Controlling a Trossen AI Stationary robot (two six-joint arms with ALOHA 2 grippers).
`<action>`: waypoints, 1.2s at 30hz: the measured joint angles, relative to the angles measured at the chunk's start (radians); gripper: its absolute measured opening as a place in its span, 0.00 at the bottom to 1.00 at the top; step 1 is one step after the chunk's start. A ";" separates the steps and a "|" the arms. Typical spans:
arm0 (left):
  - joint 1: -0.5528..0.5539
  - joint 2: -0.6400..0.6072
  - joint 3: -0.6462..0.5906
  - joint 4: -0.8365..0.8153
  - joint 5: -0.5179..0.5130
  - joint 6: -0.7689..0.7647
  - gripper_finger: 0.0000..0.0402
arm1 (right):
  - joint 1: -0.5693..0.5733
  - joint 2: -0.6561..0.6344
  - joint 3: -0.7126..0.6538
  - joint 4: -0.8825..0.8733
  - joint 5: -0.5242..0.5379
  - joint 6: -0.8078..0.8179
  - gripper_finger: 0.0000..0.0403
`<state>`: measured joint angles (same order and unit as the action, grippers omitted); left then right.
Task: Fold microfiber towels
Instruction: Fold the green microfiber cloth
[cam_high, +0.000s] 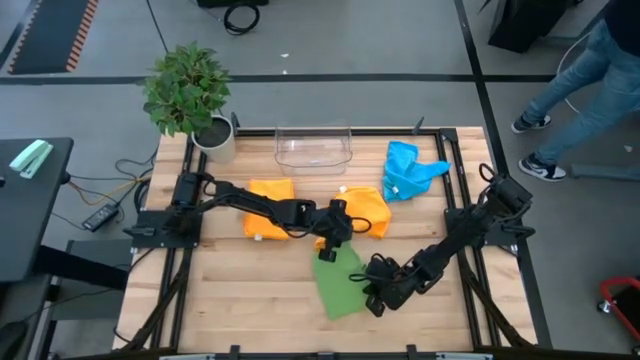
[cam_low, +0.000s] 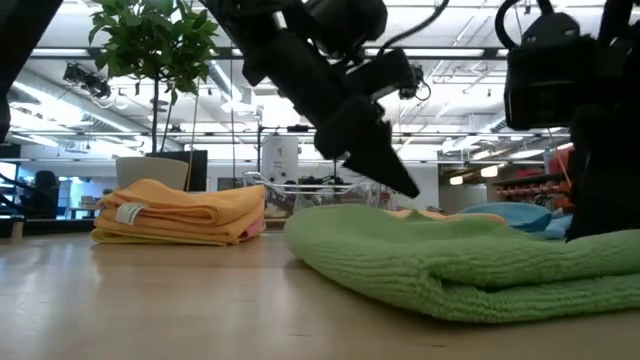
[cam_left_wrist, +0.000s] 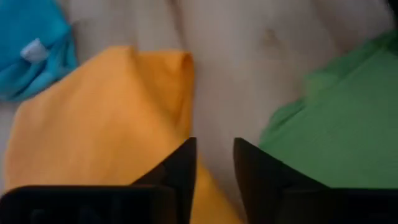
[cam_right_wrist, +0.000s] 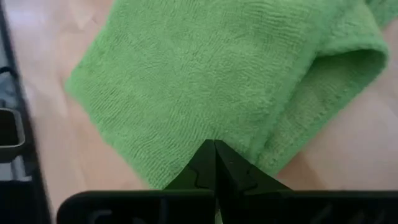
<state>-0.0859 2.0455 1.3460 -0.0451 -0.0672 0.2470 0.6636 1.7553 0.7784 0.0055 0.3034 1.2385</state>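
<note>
A green towel (cam_high: 338, 282) lies folded on the table's near middle; it also shows in the low view (cam_low: 470, 255) and the right wrist view (cam_right_wrist: 236, 74). My left gripper (cam_high: 330, 250) hangs just above its far end, fingers a little apart and empty (cam_left_wrist: 214, 162), between the green towel (cam_left_wrist: 336, 118) and a loose orange towel (cam_left_wrist: 99, 124). My right gripper (cam_high: 372, 296) is shut at the green towel's right side. A folded stack topped by an orange towel (cam_high: 268, 208) lies at the left, and a blue towel (cam_high: 408, 170) lies crumpled at the far right. My right gripper's shut fingertips (cam_right_wrist: 214, 149) meet the green towel's top layer (cam_right_wrist: 205, 127) near its right side edge, slanting down from the table's right. I cannot tell whether any cloth is between them. The towel lies on the table with a raised, open fold.
A clear plastic bin (cam_high: 314, 148) stands at the far middle, and a potted plant (cam_high: 190, 95) at the far left corner. The second orange towel (cam_high: 365, 208) lies behind the green one. A person's legs (cam_high: 575, 90) show beyond the table's far right.
</note>
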 joint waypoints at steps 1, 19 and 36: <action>0.006 0.000 0.000 -0.012 -0.011 -0.002 0.33 | 0.000 0.001 0.000 -0.010 0.005 0.000 0.01; -0.283 -0.183 -0.212 0.042 0.099 -0.181 0.48 | -0.032 -0.134 -0.035 -0.206 0.128 -0.213 0.01; -0.365 0.060 -0.221 0.488 0.010 -0.481 0.02 | -0.135 -0.127 -0.123 0.000 0.015 -0.376 0.01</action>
<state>-0.4511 2.1052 1.1255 0.4429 -0.0570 -0.2341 0.5283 1.6287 0.6553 0.0059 0.3183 0.8626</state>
